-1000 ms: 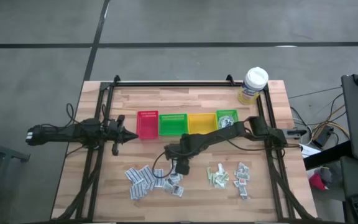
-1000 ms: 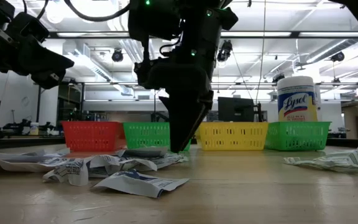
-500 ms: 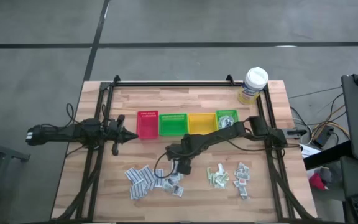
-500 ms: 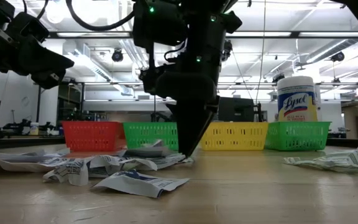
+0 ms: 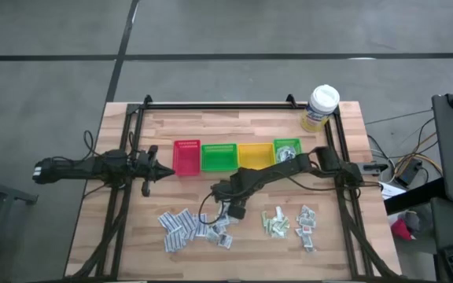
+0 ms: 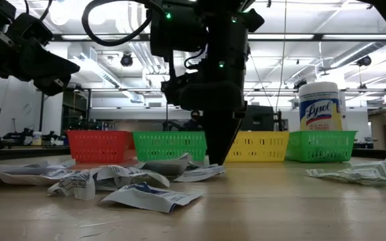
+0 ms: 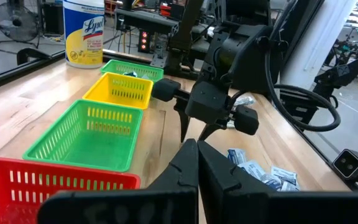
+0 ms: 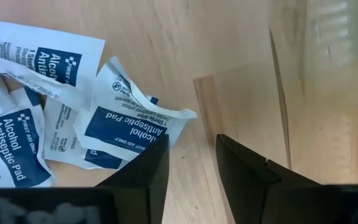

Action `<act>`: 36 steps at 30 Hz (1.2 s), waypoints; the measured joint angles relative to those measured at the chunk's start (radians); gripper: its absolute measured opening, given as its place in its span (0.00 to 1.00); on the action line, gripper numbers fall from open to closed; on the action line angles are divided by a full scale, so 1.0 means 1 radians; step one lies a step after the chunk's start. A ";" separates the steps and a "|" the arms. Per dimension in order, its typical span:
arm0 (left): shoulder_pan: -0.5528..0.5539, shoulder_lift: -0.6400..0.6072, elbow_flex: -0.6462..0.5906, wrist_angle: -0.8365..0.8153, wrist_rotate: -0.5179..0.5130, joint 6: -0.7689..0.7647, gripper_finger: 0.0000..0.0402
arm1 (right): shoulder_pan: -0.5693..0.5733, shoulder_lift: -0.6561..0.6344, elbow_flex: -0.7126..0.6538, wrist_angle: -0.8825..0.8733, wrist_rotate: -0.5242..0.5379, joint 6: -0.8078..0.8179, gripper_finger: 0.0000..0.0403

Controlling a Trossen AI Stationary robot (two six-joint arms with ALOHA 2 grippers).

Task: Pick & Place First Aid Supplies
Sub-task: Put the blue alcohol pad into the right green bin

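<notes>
White-blue sachets lie in a loose pile on the wooden table, left of centre near the front. Pale green pads and white-red ones lie in heaps to their right. My right gripper points down at the pile's right edge, open, with bare wood between its fingers. One crumpled alcohol-pad sachet lies right beside one finger. My left gripper waits shut above the table's left side, next to the red bin. My right gripper comes from above, pointing down. One fingertip stands at the crumpled sachet's edge; I cannot tell whether it touches it. The sachet lies on the table.
A row of bins stands behind the heaps: red, green, yellow and a smaller green one. A yellow wipes tub stands at the far right corner. Black frame rails run along the table's edges.
My right gripper has tipped, and its fingertips have swung toward the table's right edge and sunk closer to the wood. A white-blue sachet at the pile's right edge now lies farther right, under the fingertips, and the paper beside it stands up more.
</notes>
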 joint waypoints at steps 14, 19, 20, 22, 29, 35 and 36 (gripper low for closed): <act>0.000 0.000 0.000 0.000 0.000 0.000 0.00 | 0.013 -0.077 0.000 -0.002 -0.012 0.034 0.36; 0.000 0.000 0.000 0.000 -0.004 0.000 0.00 | 0.013 -0.077 -0.014 0.011 -0.010 0.005 0.38; 0.000 0.000 0.000 0.000 -0.004 0.000 0.00 | 0.012 -0.077 -0.016 0.012 -0.007 -0.010 0.39; 0.000 0.000 0.000 0.000 -0.004 0.000 0.00 | 0.011 -0.077 -0.017 0.017 0.001 -0.044 0.40; 0.000 0.000 0.000 0.000 -0.004 0.000 0.00 | 0.009 -0.066 -0.018 0.071 0.001 -0.337 0.44; 0.000 0.000 0.000 0.000 -0.004 0.001 0.00 | 0.009 -0.066 -0.020 0.070 0.002 -0.489 0.44; 0.000 0.000 0.000 0.000 -0.004 0.001 0.00 | 0.009 -0.066 -0.020 0.070 0.002 -0.501 0.44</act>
